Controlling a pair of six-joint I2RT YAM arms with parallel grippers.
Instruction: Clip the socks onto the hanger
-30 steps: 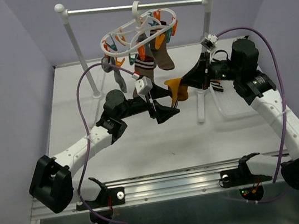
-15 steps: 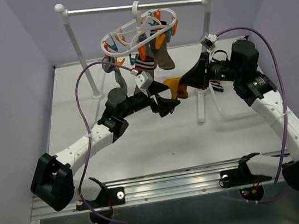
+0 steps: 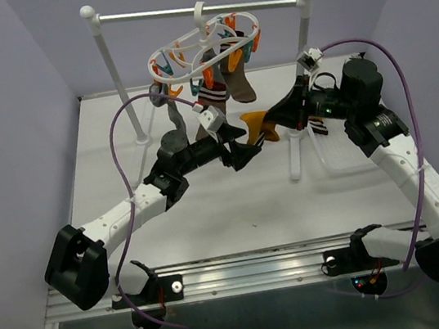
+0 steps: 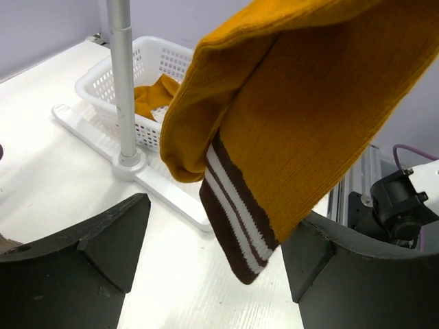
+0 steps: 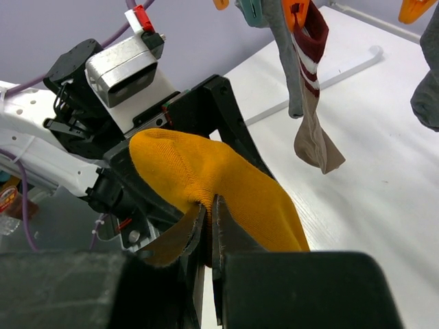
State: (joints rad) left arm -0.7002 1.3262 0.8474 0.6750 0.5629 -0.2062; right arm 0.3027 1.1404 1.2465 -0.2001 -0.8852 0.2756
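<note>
- The right claw [image 5: 208, 221] is clamped on the mustard sock [image 5: 233, 188], holding it above the desk [image 3: 209, 207].
- The left claw [image 4: 216, 243] is spread apart, with the sock's striped cuff hanging between its fingers.
- The hanger [image 3: 187, 57] hangs on the rack [image 3: 110, 65], carrying other socks [image 3: 236, 83].

1. L arm [image 3: 127, 207] reached diagonally fwd-right from its near-left base. Forearm was low, wrist lifted a bit.
2. L gripper [image 4: 226, 211] pointed right, twd the R one. Jaws were spread wide, and the fingers [image 4: 103, 240] gripped nothing.
3. R arm [image 3: 404, 157] rose from its near-right base. Elbow was bent at far right, forearm turned left twd centre.
4. R gripper [image 5: 210, 205] was pinched closed on a mustard sock [image 5: 233, 185], w/ fabric squeezed btwn the fingertips.
5. The two grippers sat near each other mid-workspace, facing, not touching.
</note>
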